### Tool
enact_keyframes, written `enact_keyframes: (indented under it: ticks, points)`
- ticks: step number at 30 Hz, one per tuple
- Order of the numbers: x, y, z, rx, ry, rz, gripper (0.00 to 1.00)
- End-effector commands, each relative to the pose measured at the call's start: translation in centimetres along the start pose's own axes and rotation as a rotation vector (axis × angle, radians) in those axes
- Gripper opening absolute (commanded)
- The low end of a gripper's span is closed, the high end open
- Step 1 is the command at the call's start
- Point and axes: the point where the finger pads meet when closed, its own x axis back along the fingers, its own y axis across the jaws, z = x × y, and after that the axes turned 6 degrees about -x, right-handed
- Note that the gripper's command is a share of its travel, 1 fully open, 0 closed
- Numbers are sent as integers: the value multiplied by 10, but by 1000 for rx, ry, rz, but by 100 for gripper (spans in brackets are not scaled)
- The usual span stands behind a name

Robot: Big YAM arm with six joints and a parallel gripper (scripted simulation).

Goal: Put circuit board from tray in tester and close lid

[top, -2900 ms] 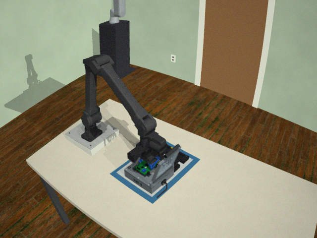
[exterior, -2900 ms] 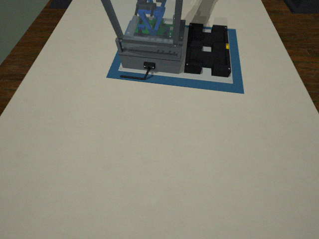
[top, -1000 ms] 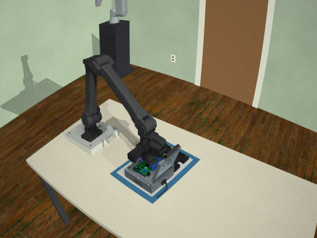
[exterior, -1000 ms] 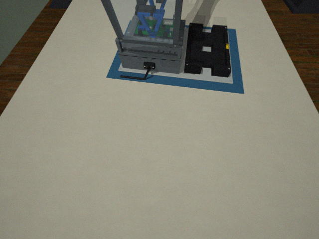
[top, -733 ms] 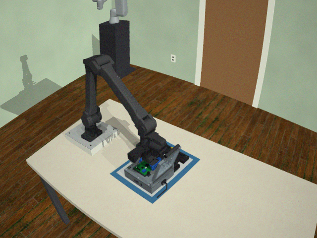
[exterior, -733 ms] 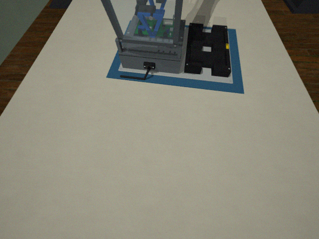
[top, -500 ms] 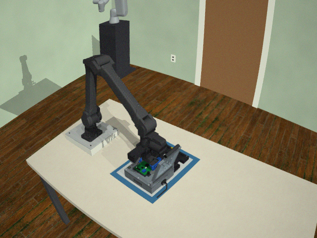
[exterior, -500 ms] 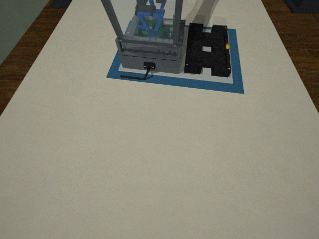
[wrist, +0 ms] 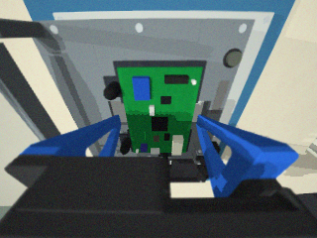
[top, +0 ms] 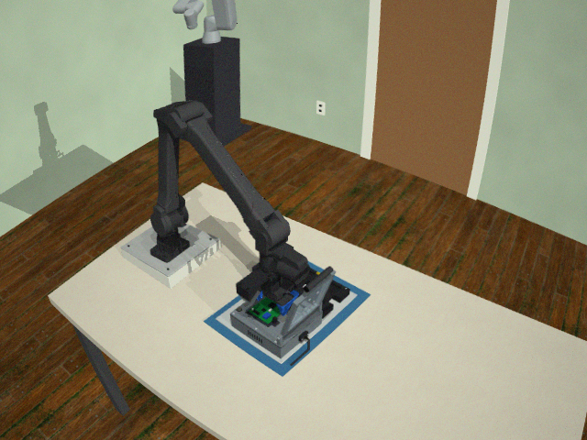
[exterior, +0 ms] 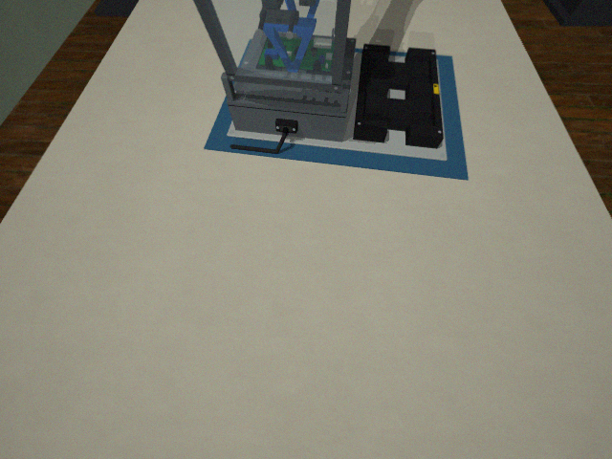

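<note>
The green board [top: 265, 313] [wrist: 165, 91] lies face up in the tester [top: 258, 335] [exterior: 256, 116] [wrist: 188, 37]. Its white connector [wrist: 177, 145] is at the end low in the wrist view. Pale dots show near two corners; whether the board lies flat on both pins I cannot tell. Two black posts [wrist: 112, 90] [wrist: 125, 145] stand along its hinge side; the third post and the hook I cannot make out. My gripper [top: 273, 302] [wrist: 158, 119] is open, its blue fingers either side of the board's long edges, holding nothing. The lid [top: 308, 302] [exterior: 217, 36] stands raised.
The black tray [top: 340, 292] [exterior: 420, 113] stands right beside the tester, and no board shows in it in the exterior view. The raised lid rises close to my gripper on the hinge side. A black cable [top: 309, 347] [exterior: 254, 148] leaves the tester's hinge-side wall.
</note>
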Motion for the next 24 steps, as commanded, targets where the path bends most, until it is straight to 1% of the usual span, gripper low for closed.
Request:
enact_keyframes:
  ticks: [1, 15, 17, 19, 24]
  points:
    - [32, 24, 8, 7, 6, -74, 92]
    - [61, 24, 3, 7, 5, -79, 92]
    - [61, 24, 3, 7, 5, -79, 92]
    - [69, 23, 2, 6, 5, -78, 92]
    - [80, 23, 1, 4, 5, -80, 92]
